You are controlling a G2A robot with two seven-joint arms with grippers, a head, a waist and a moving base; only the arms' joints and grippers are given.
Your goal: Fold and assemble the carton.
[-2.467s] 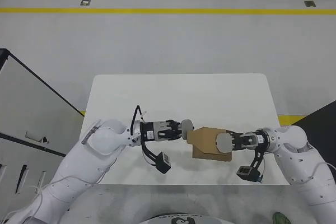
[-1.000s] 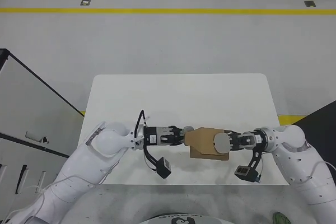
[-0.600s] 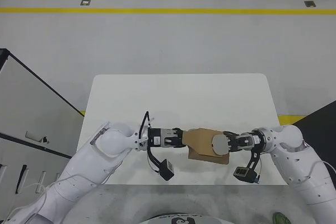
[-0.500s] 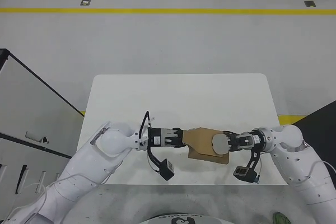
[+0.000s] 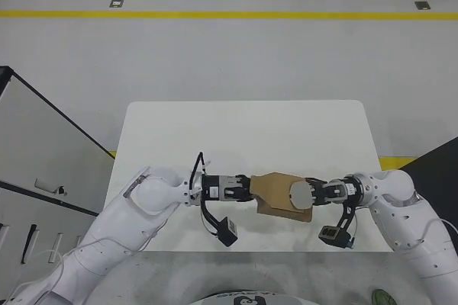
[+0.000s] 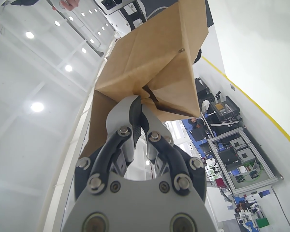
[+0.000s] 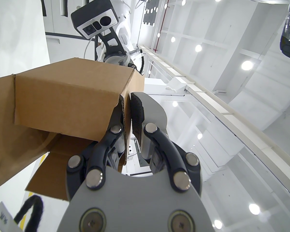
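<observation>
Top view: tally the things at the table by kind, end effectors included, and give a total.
carton: 1
end effectors: 2 (left end effector, right end effector, the left shut and empty, pushing at the carton, the right shut on it)
table: 1
Total: 4

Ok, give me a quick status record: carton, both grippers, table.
carton: brown, partly folded, flaps not closed flat, held by the right gripper, the left one pressing into its other end
left gripper: shut and empty, tips against the flaps at one end of the carton
right gripper: shut on a wall at the opposite end
table: white, carton over its near part
</observation>
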